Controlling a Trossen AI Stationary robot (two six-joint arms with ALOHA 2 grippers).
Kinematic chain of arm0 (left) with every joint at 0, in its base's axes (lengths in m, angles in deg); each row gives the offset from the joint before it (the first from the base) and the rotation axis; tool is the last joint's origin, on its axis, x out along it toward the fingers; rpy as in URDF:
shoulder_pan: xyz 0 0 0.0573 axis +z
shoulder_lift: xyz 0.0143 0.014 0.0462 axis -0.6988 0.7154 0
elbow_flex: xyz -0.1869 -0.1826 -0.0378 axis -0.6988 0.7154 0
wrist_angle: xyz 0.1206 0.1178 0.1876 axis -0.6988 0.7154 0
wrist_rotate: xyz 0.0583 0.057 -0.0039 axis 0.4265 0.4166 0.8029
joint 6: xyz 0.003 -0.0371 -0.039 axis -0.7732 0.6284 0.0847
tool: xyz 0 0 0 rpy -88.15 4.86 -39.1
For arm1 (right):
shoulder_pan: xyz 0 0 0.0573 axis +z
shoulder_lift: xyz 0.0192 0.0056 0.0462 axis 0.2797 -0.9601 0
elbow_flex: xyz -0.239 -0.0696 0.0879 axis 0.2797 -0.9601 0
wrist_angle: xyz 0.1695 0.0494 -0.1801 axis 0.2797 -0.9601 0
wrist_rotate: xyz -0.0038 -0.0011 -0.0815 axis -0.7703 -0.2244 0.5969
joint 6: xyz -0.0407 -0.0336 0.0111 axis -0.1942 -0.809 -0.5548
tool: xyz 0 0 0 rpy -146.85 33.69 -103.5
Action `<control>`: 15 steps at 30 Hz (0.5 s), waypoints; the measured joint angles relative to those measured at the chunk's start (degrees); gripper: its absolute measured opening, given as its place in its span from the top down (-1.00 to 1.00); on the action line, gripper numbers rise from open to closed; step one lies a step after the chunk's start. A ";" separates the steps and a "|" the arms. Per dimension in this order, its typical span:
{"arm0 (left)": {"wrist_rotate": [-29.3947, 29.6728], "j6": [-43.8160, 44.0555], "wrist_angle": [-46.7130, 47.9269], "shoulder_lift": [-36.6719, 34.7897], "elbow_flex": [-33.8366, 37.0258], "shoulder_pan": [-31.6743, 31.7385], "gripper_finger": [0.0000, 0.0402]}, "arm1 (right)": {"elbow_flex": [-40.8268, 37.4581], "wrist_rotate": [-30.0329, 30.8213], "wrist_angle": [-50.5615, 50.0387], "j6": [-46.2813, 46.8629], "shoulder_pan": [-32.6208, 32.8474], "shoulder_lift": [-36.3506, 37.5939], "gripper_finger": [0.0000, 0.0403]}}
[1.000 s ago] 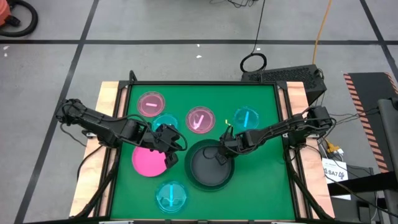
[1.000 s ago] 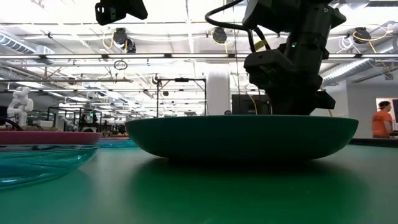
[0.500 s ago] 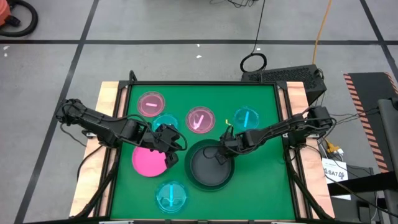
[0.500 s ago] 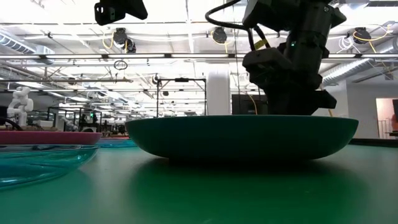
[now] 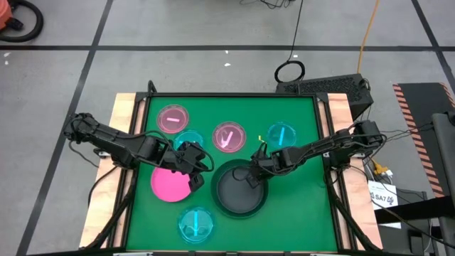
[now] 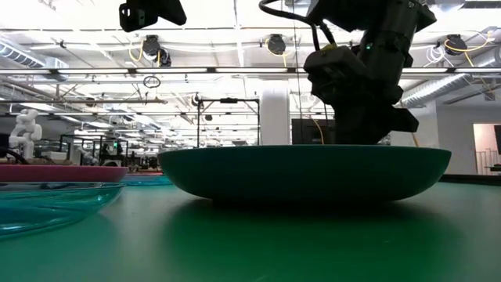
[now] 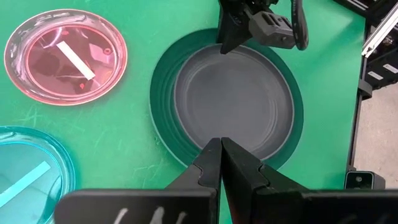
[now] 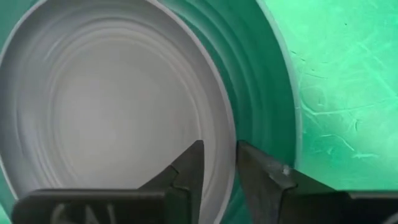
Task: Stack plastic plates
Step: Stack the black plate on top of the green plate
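A large grey plate (image 8: 106, 106) lies nested inside a second large dark plate (image 8: 267, 106) near the table's middle (image 5: 240, 190). My right gripper (image 8: 217, 168) is narrowly open at the far rim of this pair, one finger on each side of the grey plate's rim. My left gripper (image 7: 221, 152) is shut and empty. It hovers high over the right edge of the hot pink plate (image 5: 169, 185), which lies flat on the mat. Small translucent pink plates (image 5: 173, 119) (image 5: 229, 136) and cyan plates (image 5: 281, 135) (image 5: 189, 141) (image 5: 195, 224) lie around them. My right gripper straddles the grey plate's far rim (image 8: 231, 146) from above, slanting down, one finger inside the plate and one outside. I cannot tell whether either finger touches the rim. Both plates rest flat on the mat.
The green mat (image 5: 298, 213) is bounded by wooden side rails (image 5: 126, 107) (image 5: 334, 107). Bare mat shows at the near right and the far middle. In the low view the stacked plates (image 6: 305, 172) fill the middle and a cyan plate (image 6: 47, 204) sits near left.
My right gripper has risen slightly above the far rim of the stacked large plates. The plates have stayed where they were.
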 joint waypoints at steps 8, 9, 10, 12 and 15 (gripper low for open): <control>0.00 0.34 0.09 0.00 0.00 0.00 0.92 | 0.00 0.19 -0.56 0.29 -0.02 0.26 0.64; 0.00 0.51 0.27 0.00 0.00 0.00 0.92 | 0.00 0.34 -1.07 0.30 -0.10 0.35 0.62; 0.00 0.61 0.60 0.00 0.00 0.00 0.92 | 0.00 0.45 -1.76 0.30 -0.15 0.37 0.60; 0.00 1.09 1.51 0.00 0.00 0.00 0.92 | 0.00 0.50 -3.11 0.04 -0.41 0.76 0.55; -0.02 2.13 3.61 0.00 0.00 0.00 0.92 | 0.00 0.70 -3.18 -0.43 -0.96 2.08 0.46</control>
